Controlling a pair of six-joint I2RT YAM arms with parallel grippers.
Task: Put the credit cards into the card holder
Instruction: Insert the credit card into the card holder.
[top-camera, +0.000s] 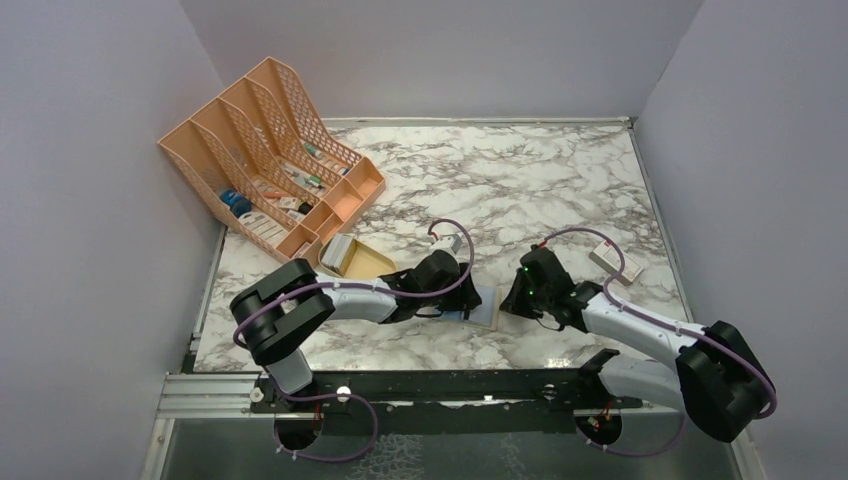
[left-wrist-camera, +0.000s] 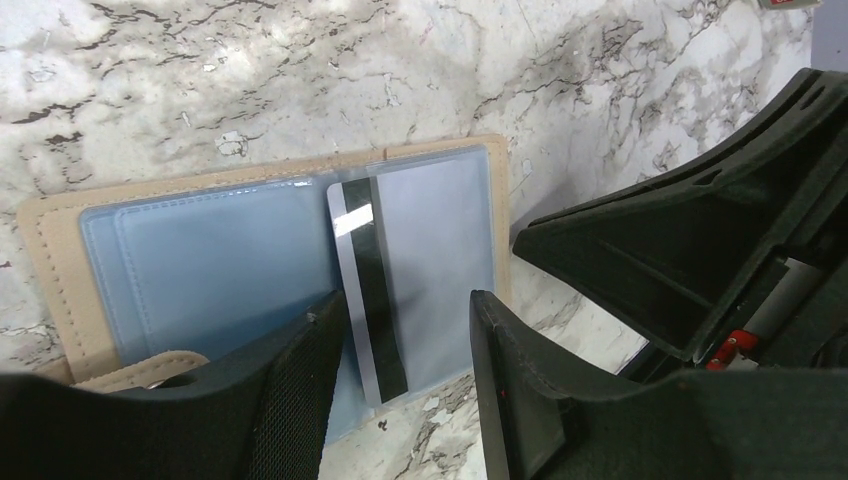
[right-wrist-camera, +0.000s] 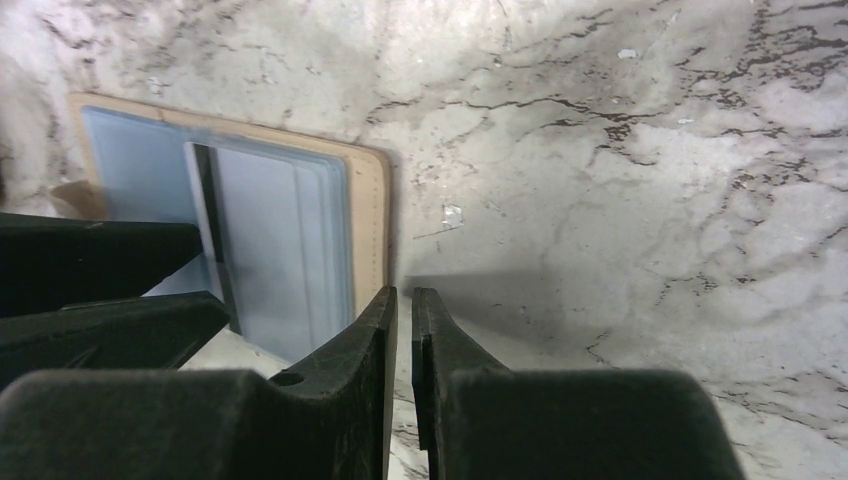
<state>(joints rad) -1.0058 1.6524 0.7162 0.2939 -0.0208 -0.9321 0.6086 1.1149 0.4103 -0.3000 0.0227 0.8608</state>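
Observation:
The tan card holder (top-camera: 484, 306) lies open on the marble, pale blue pockets up. In the left wrist view (left-wrist-camera: 200, 260) a grey credit card (left-wrist-camera: 380, 300) with a black stripe lies lengthwise on its right pocket, its near end within the holder's edge. My left gripper (left-wrist-camera: 407, 300) is open just above that card, one finger on each side, holding nothing. My right gripper (right-wrist-camera: 405, 300) is shut and empty, its tips beside the holder's right edge (right-wrist-camera: 372, 220). The card's stripe also shows in the right wrist view (right-wrist-camera: 207, 230).
A large orange mesh file rack (top-camera: 270, 150) stands at the back left. A beige dish (top-camera: 368, 262) with a pale flat item at its left end lies behind the left arm. A white box (top-camera: 615, 262) lies at the right.

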